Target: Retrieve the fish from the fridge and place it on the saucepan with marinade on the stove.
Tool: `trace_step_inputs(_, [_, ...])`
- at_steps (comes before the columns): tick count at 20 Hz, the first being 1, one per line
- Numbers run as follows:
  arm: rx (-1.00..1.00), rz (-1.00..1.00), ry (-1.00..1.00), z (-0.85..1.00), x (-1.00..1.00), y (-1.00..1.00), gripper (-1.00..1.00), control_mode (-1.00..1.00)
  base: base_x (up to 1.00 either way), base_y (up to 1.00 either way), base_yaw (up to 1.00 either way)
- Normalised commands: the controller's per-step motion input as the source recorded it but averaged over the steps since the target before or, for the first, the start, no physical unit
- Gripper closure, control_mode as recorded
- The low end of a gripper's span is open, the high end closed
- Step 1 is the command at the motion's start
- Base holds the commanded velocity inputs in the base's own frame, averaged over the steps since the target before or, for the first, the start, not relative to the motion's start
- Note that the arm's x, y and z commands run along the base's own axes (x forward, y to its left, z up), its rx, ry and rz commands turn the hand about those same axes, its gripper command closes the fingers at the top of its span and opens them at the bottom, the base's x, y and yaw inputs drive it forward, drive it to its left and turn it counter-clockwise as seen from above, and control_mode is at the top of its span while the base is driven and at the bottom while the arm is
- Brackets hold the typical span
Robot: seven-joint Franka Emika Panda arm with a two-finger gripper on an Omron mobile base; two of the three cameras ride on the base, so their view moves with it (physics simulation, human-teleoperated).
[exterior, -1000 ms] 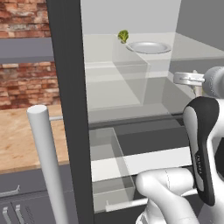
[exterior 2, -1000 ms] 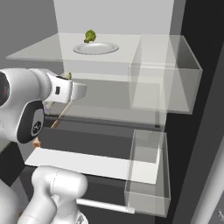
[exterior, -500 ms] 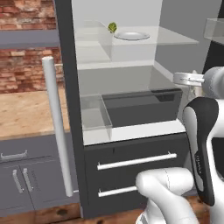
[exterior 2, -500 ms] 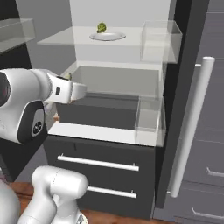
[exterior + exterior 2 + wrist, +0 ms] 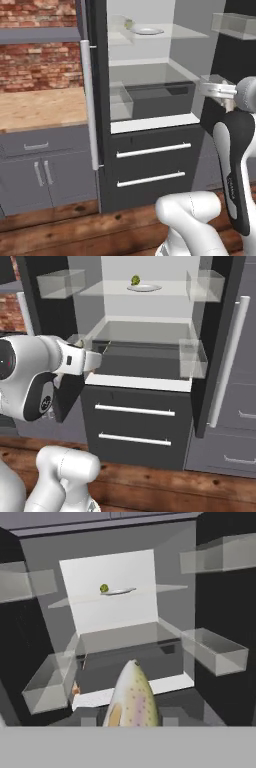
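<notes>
Fridge (image 5: 150, 351) open: dark-grey casing, white matte interior, clear glass-like shelves, and translucent box-shaped bins on both doors. Two dark drawers below, each with a slim pale bar handle. Long pale cylindrical handle (image 5: 89, 105) runs down the door edge in the left base view.

Upper shelf: a shallow pale plate (image 5: 144, 287) with a small round green item (image 5: 135, 279) just behind it to the left. Same pair shows small and distant in the hand view.

Gripper (image 5: 131, 719) sits out in front of the fridge, level with the lower shelf. Fish (image 5: 132, 698) is held between the jaws, which are clamped on it; it rises from the bottom of the hand view as a tapered, rounded body, silvery-cream with faint pink and yellow speckling, narrowing to a blunt tip that points toward the fridge interior. The finger tips are largely hidden by the fish, so exact contact points are hard to read.

In the right base view the white wrist (image 5: 82, 358) extends toward the fridge's left side; the fish cannot be made out there.

Left of the fridge: brick wall (image 5: 37, 52), pale wood tabletop (image 5: 40, 107), grey cabinets beneath. Floor is reddish-brown planks (image 5: 75, 230).
</notes>
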Motion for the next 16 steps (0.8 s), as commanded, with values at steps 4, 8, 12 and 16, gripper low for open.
trace_step_inputs(4, [0.00,0.00,0.00,0.00,0.00,0.00,1.00,1.00,-0.81,1.00,-0.10])
trace_step_inputs(8, [0.00,0.00,0.00,0.00,0.00,0.00,1.00,1.00,-0.87,1.00,-0.10])
trace_step_inputs(12, [0.00,0.00,0.00,0.00,0.00,0.00,1.00,1.00,-1.00,0.83,-0.20])
trace_step_inputs(16, [0.00,0.00,0.00,0.00,0.00,0.00,1.00,1.00,-0.85,0.76,-0.10])
